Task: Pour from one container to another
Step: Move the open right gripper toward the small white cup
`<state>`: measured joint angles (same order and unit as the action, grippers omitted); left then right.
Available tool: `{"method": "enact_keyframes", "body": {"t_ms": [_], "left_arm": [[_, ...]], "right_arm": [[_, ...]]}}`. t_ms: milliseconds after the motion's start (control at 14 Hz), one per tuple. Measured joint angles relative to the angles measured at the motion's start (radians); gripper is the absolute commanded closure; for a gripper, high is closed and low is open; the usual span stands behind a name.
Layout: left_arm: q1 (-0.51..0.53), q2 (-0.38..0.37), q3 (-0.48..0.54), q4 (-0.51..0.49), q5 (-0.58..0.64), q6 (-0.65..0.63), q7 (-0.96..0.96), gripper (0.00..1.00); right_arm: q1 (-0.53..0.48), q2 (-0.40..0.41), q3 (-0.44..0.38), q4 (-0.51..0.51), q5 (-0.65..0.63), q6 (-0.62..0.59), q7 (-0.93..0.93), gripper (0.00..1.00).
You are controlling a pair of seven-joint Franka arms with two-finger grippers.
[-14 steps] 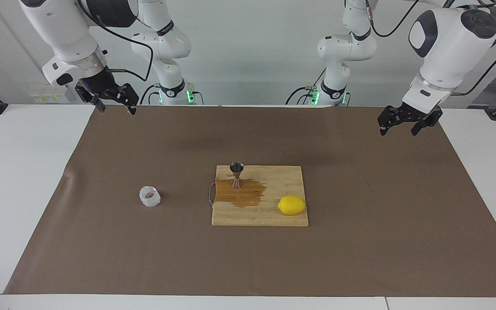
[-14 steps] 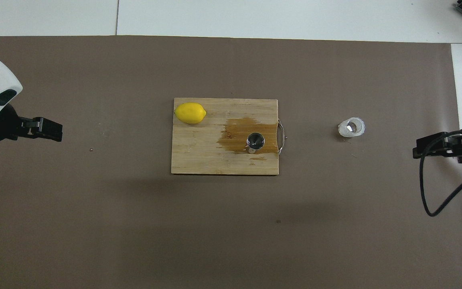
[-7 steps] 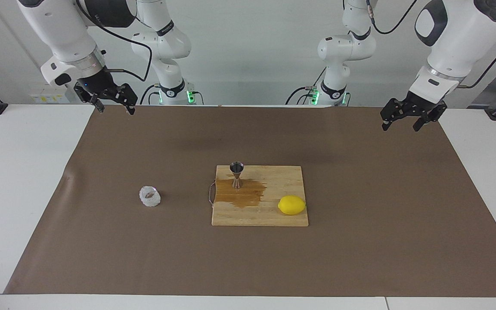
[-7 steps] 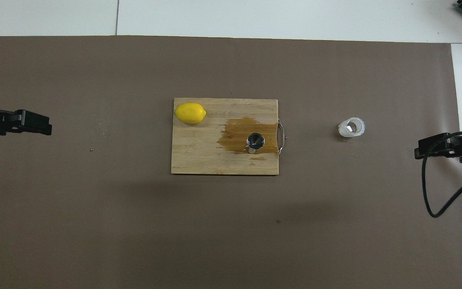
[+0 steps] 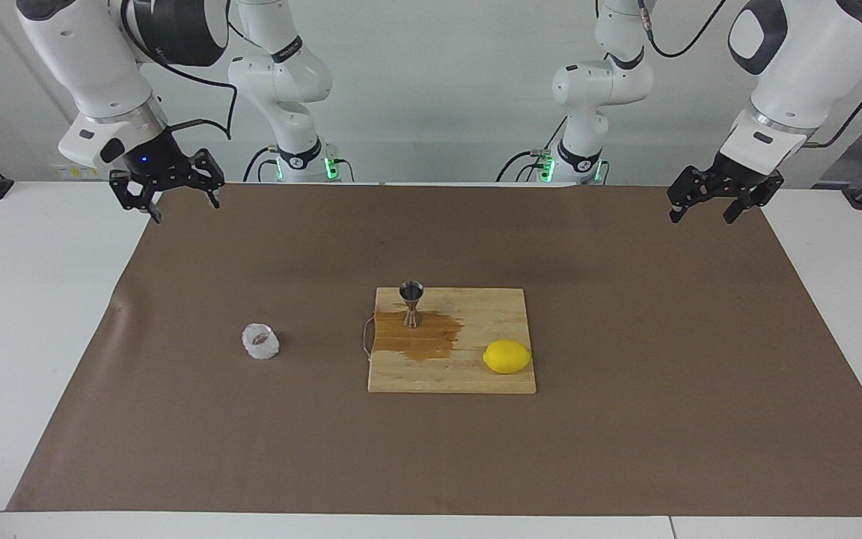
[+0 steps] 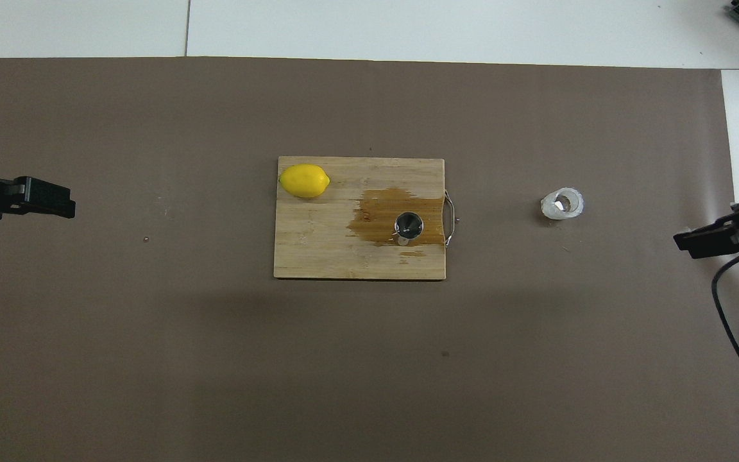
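Observation:
The clear faceted glass cup (image 5: 260,342) sits on the brown mat beside the cutting board, toward the right arm's end; it also shows in the overhead view (image 6: 562,203). The steel jigger (image 5: 411,303) stands upright on the wooden cutting board (image 5: 476,378), in a brown wet patch (image 5: 423,340). From above the jigger (image 6: 408,226) shows its round mouth. My right gripper (image 5: 185,209) is open and empty, raised over the mat's edge at the right arm's end (image 6: 696,242). My left gripper (image 5: 702,217) is open and empty, raised over the mat at the left arm's end (image 6: 55,200).
A yellow lemon (image 5: 507,356) lies on the cutting board (image 6: 318,250), farther from the robots than the jigger and toward the left arm's end. The board has a wire handle (image 5: 366,337) on its cup side. A brown mat (image 5: 625,419) covers the table.
Both grippers have stayed about where they were, away from the board, each toward its own end of the table. The cup, jigger, lemon and board have not moved.

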<state>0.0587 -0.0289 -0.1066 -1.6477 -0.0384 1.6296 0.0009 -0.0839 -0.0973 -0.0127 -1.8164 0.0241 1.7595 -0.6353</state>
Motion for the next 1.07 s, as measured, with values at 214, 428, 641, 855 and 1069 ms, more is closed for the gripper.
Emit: {"method": "enact_keyframes", "body": {"t_ms": [214, 428, 641, 855, 1069], "left_arm": [[0.000, 0.000, 0.000, 0.000, 0.000, 0.000, 0.000, 0.00], [0.000, 0.000, -0.001, 0.000, 0.000, 0.000, 0.000, 0.00], [0.000, 0.000, -0.001, 0.000, 0.000, 0.000, 0.000, 0.00], [0.000, 0.000, -0.001, 0.000, 0.000, 0.000, 0.000, 0.00], [0.000, 0.000, -0.001, 0.000, 0.000, 0.000, 0.000, 0.00]], "right_arm": [[-0.025, 0.011, -0.001, -0.079, 0.002, 0.132, -0.343, 0.00], [-0.068, 0.083, -0.002, -0.115, 0.104, 0.236, -0.590, 0.00], [-0.113, 0.194, -0.002, -0.124, 0.316, 0.315, -0.847, 0.00], [-0.120, 0.277, -0.002, -0.123, 0.456, 0.352, -0.970, 0.00], [-0.118, 0.322, 0.001, -0.127, 0.523, 0.352, -1.066, 0.00]]}}
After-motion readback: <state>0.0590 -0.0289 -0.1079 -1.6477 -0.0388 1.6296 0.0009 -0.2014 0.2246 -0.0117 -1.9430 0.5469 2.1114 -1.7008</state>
